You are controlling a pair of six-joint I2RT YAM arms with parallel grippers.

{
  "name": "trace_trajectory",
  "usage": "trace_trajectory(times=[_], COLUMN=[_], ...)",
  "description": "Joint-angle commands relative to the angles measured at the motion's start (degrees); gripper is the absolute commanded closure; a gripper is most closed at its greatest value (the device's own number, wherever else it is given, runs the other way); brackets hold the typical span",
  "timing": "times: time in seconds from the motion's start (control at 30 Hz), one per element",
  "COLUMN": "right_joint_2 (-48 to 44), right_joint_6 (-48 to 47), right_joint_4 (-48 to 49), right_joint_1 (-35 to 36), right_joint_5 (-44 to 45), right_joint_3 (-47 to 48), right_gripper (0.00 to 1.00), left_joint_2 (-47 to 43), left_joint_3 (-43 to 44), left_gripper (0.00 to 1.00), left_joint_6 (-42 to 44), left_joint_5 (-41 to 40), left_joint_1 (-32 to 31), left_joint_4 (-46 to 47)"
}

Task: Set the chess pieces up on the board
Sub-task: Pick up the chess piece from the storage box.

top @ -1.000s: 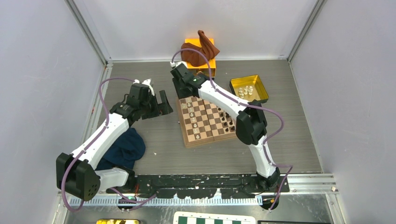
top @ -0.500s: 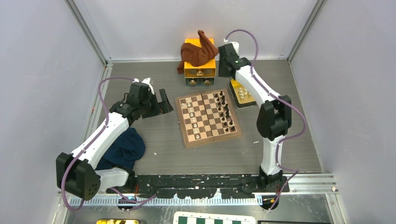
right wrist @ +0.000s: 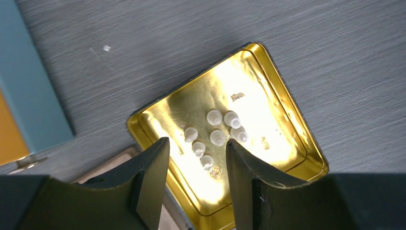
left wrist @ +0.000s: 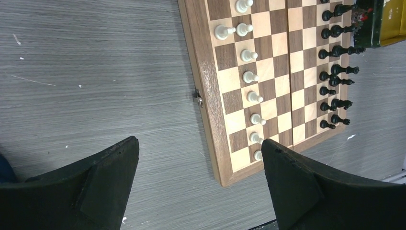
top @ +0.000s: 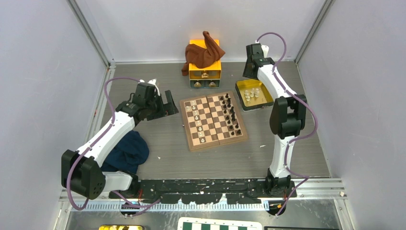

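Hovering directly above the gold tray (right wrist: pixel 275 103), the right gripper (right wrist: pixel 196 143) points down with its fingers spread and nothing between them. A small cluster of cream chess pieces (right wrist: pixel 218 136) sits in the tray right under that gap. They are seen mostly end-on, so they appear to stand upright. The tray lies just beside the board (top: pixel 192 140). The left gripper (left wrist: pixel 200 143), also spread and empty, hangs at the board's opposite edge, so the right arm is much nearer.

Pale grey walls (top: pixel 43 72) with metal corner rails (top: pixel 92 33) enclose a grey wood-grain tabletop (top: pixel 311 139).
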Motion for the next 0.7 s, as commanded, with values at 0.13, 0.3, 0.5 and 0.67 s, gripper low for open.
trace_trajectory(times=[0.13, 0.3, 0.5, 0.67], right_joint_2=[2.2, 3.0, 3.2, 3.6], right_joint_6=[3.7, 4.8, 5.2, 5.8], right_joint_4=[2.0, 2.0, 2.4, 2.7], right_joint_1=[-3.8, -4.7, -5.3, -6.2], right_joint_5=[-2.8, -3.9, -4.5, -5.0], right_joint_3=[-2.2, -3.0, -4.2, -4.8], right_gripper=[0.47, 0.48, 0.48, 0.48], left_joint_2=[0.9, 1.6, 2.1, 2.2], left_joint_3=[3.4, 3.9, 4.1, 4.0], left_gripper=[0.00, 0.00, 0.00, 0.00], left_joint_6=[-0.2, -0.2, -0.1, -0.1], left_joint_5=[-1.3, -1.4, -1.3, -1.0], left_joint_1=[0.4, 0.4, 0.4, 0.4], left_joint_4=[0.8, 0.6, 0.6, 0.6])
